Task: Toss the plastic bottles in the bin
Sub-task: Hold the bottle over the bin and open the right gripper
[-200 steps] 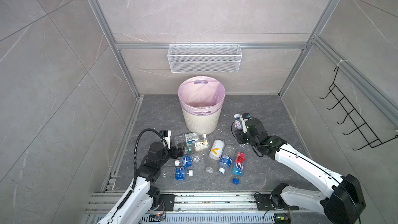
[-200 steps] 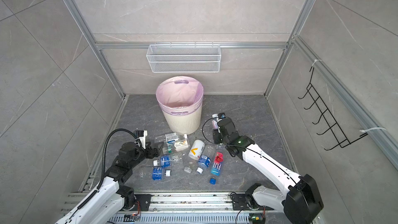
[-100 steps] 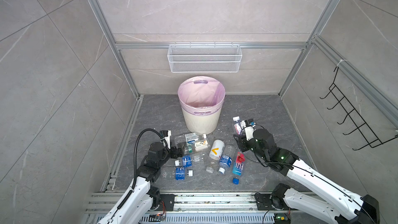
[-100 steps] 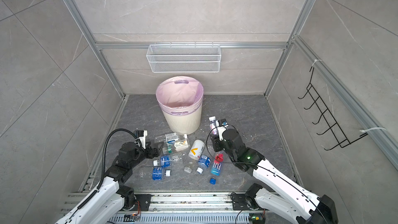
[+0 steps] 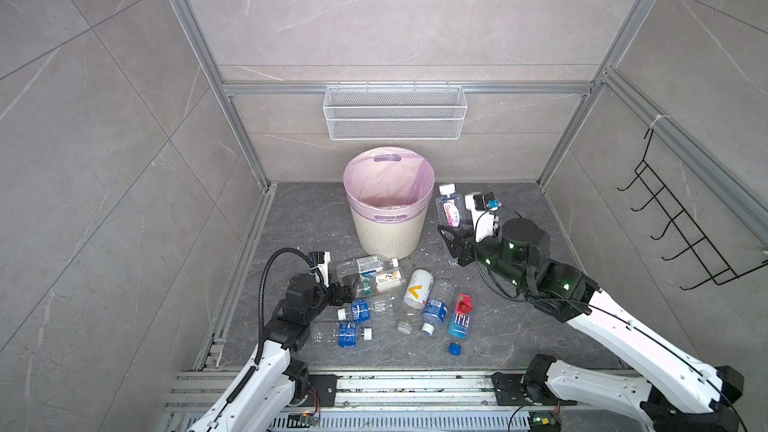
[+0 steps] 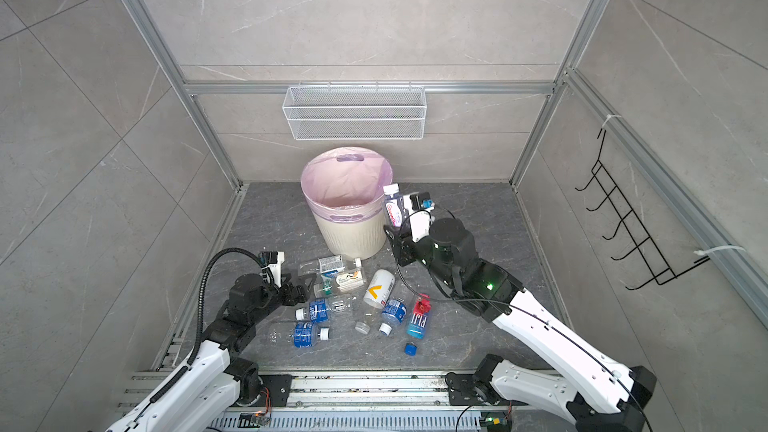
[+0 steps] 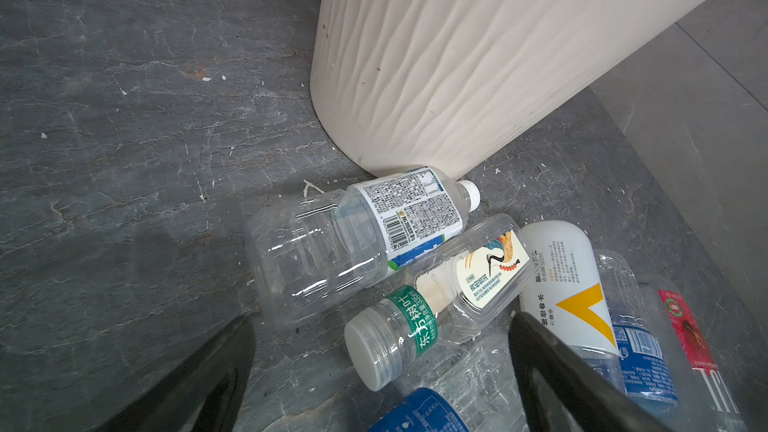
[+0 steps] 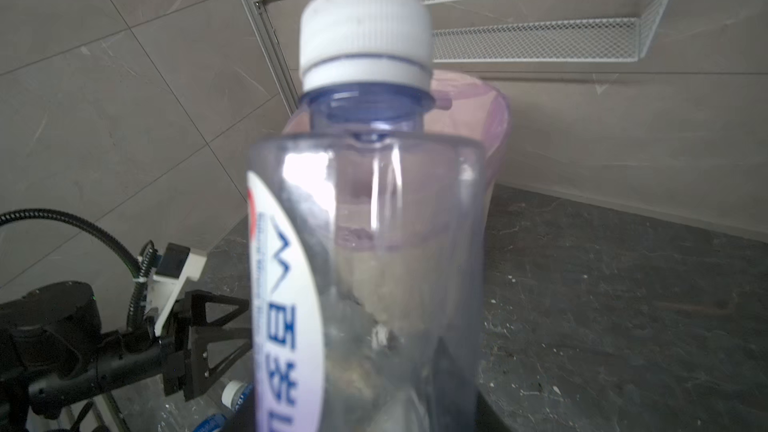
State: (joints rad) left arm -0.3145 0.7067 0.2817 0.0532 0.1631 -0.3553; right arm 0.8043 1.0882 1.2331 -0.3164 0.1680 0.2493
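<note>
My right gripper [image 5: 452,231] [image 6: 395,231] is shut on a clear plastic bottle [image 5: 449,209] [image 6: 394,206] [image 8: 365,243] with a white cap and a white label. It holds the bottle upright just right of the rim of the bin [image 5: 388,234] [image 6: 353,234] [image 8: 498,118], which is cream, ribbed and lined in pink. Several more plastic bottles lie on the floor in front of the bin, among them a white one with a yellow mark [image 5: 417,288] and a green-banded one [image 7: 399,326]. My left gripper [image 5: 349,284] [image 7: 380,351] is open and low, its fingers either side of the green-banded bottle's cap.
A white wire basket [image 5: 395,112] hangs on the back wall above the bin. A black hook rack [image 5: 681,234] is on the right wall. A blue-capped bottle lies near the front rail [image 5: 374,384]. Tiled walls close three sides.
The right arm has lifted the held bottle and brought it closer to the bin's rim. The left arm and the floor bottles have not moved.
</note>
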